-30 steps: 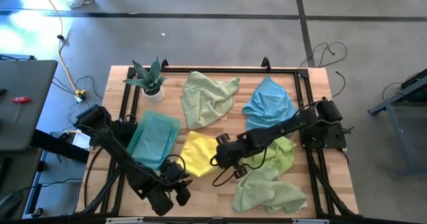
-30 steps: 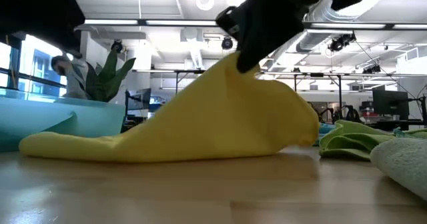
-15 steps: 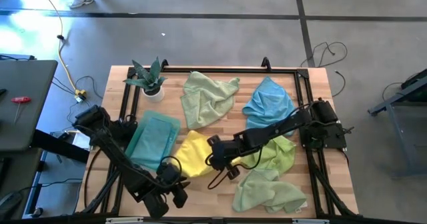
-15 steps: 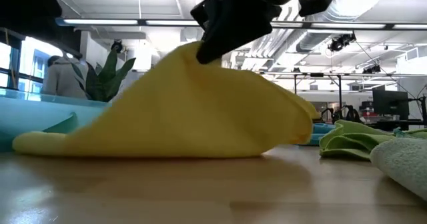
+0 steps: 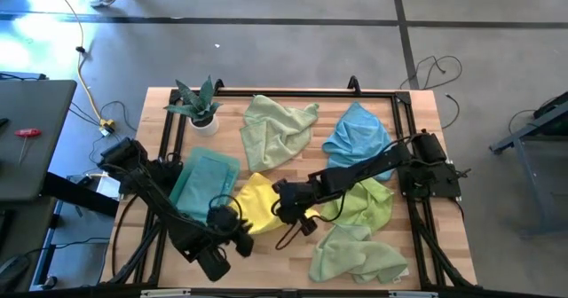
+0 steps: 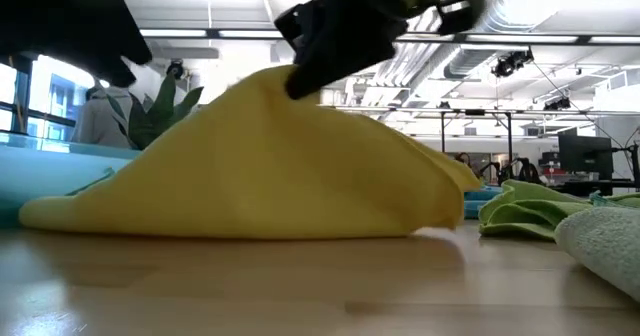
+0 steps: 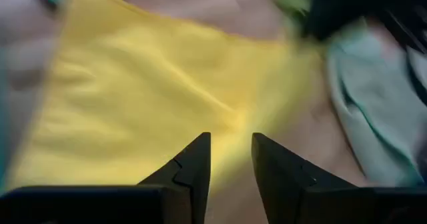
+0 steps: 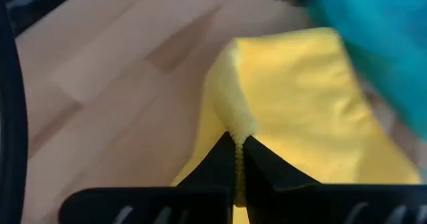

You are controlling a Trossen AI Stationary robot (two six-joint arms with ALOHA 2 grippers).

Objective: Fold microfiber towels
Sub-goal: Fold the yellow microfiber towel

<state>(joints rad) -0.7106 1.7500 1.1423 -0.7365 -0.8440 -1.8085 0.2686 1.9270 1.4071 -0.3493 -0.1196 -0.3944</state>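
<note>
At table's left-front, left gripper (image 5: 232,230) hovers w/ fingers (image 7: 193,159) spread a little, tips just over the near edge of the yellow microfiber towel (image 5: 253,205), not pinching it. Teal towel (image 5: 204,183) lies flat just behind & to the outer side of that gripper; potted plant (image 5: 200,107) stands well beyond it at the far-left corner. Right of left gripper, close by, right gripper (image 5: 280,200) is pressed tight on a raised fold of the yellow towel (image 8: 235,134), lifting it into a peak (image 6: 270,81) while the rest drapes to the wooden table (image 6: 320,286). Beyond right gripper: pale green towel (image 5: 277,131), crumpled. Further right, under & behind its arm: sky blue towel (image 5: 359,137), then two crumpled green towels (image 5: 368,205), (image 5: 355,255) towards the front.
</note>
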